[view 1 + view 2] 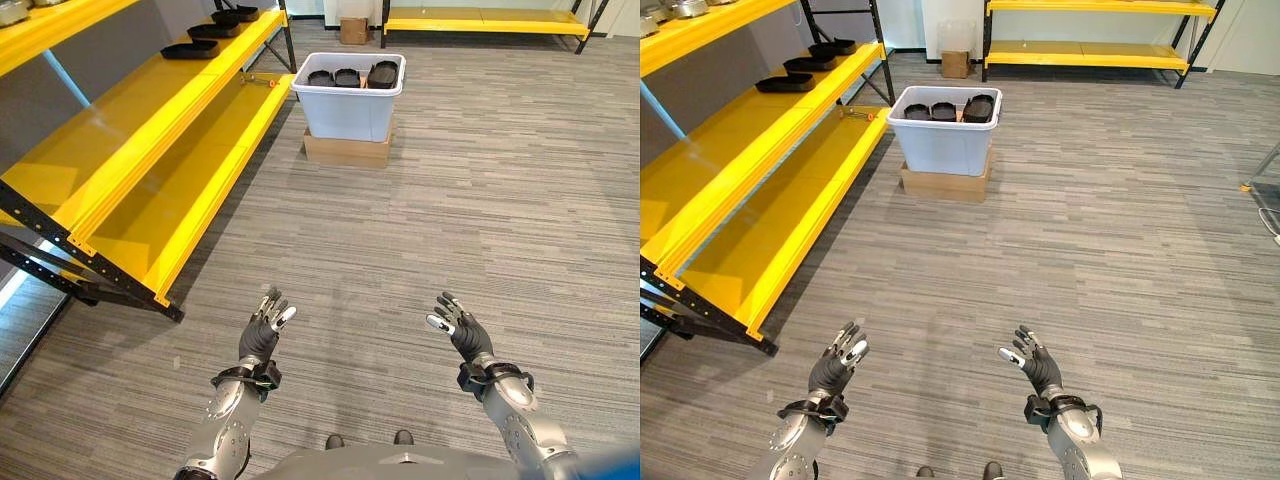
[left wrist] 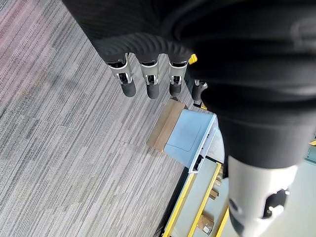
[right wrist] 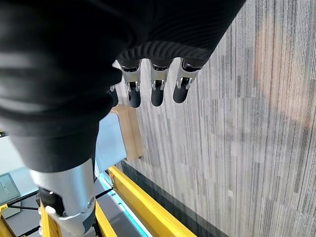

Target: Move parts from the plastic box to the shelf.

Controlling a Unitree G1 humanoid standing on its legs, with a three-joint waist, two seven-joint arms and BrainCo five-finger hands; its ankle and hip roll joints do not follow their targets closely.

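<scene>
Well ahead of the robot, a pale plastic box (image 1: 350,95) sits on a flat cardboard box (image 1: 346,150) on the grey striped carpet (image 1: 480,220), close to the far end of a long yellow shelf (image 1: 150,130) that runs along the robot's left side. Dark parts (image 1: 348,77) stand packed in a row inside the plastic box, their tops level with its rim. 3 more dark parts (image 1: 190,49) lie on the middle tier of the yellow shelf, near its far end, while the lower tier beside the box is bare. The left hand (image 1: 264,330) hangs over the carpet low in the eye views, fingers spread and relaxed, holding nothing. The right hand (image 1: 458,328) is raised level with it, well apart to the other side, with fingers likewise loosely spread and empty. A second yellow shelf (image 1: 480,20) stands against the far wall, with a small cardboard carton (image 1: 353,30) on the floor beside it.
</scene>
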